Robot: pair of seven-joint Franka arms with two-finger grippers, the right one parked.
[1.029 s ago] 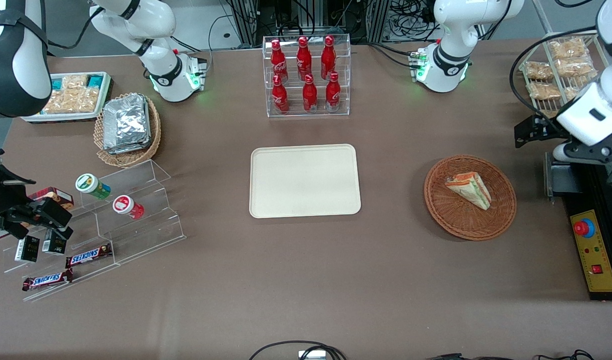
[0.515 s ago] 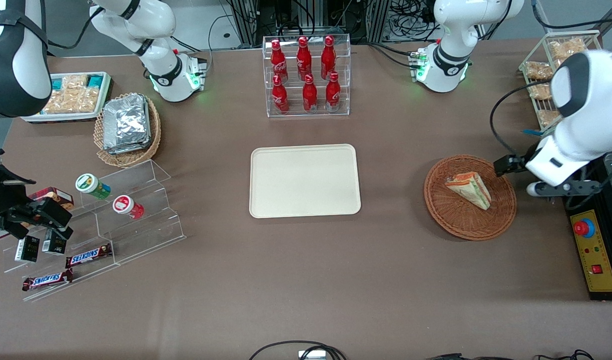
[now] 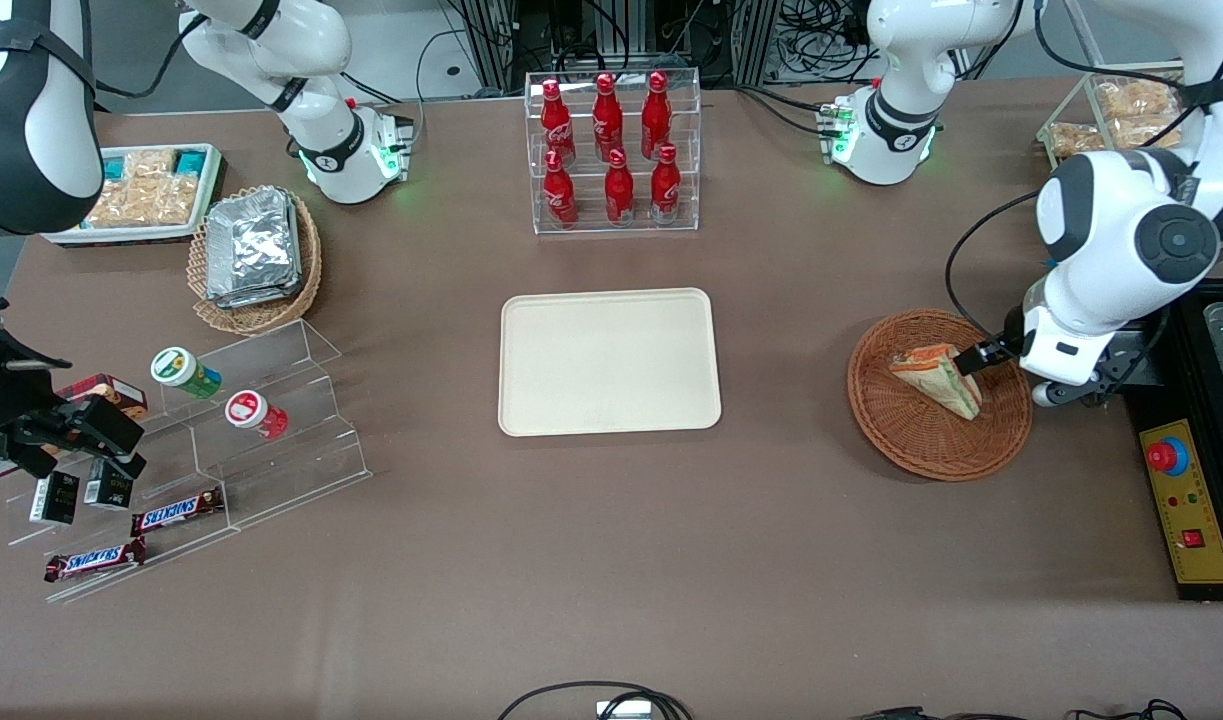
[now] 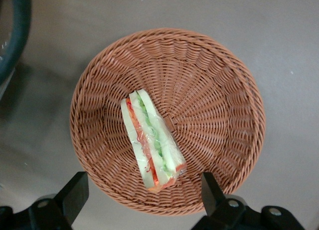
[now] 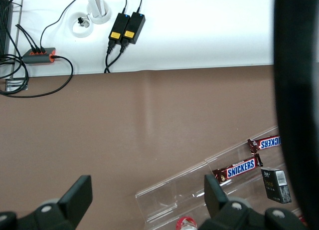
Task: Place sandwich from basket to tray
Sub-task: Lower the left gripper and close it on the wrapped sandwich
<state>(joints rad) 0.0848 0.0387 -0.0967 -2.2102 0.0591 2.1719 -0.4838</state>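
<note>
Gripper [image 4: 142,200] hovers above basket [image 4: 234,90], jaws open wide to straddle the sandwich [image 4: 151,140]; tray [image 3: 609,361] waits toward the parked arm.

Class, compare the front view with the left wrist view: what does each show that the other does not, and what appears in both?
Only the front view shows the empty tray, the rack of red bottles and the left arm's white body above the basket's edge. Only the left wrist view shows the sandwich's layered filling edge-on. Both show the sandwich lying in the basket.
</note>
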